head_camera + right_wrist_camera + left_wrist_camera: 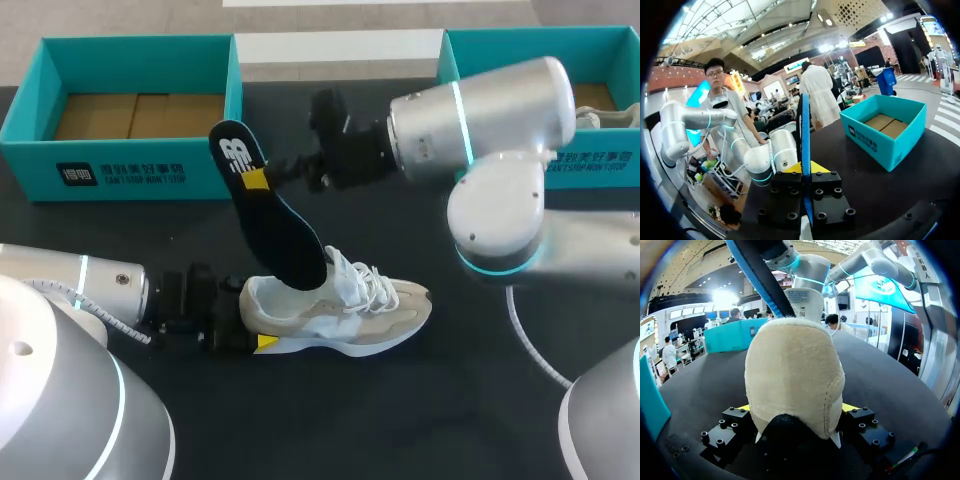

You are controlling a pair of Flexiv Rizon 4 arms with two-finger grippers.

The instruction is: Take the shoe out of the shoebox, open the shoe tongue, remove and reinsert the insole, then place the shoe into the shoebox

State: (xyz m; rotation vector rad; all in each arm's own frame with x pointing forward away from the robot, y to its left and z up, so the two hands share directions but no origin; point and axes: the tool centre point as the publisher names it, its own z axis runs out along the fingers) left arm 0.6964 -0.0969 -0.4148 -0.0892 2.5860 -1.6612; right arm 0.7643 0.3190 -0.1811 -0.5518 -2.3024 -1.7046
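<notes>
Shoe stands at lower centre of the frame on the tabletop, its heel clamped by the left gripper. The right gripper pinches the insole, whose lower end sits in the shoe's mouth. This looks like the insole step. The next move likely calls for sliding it along the opening with the heel held firm.
</notes>
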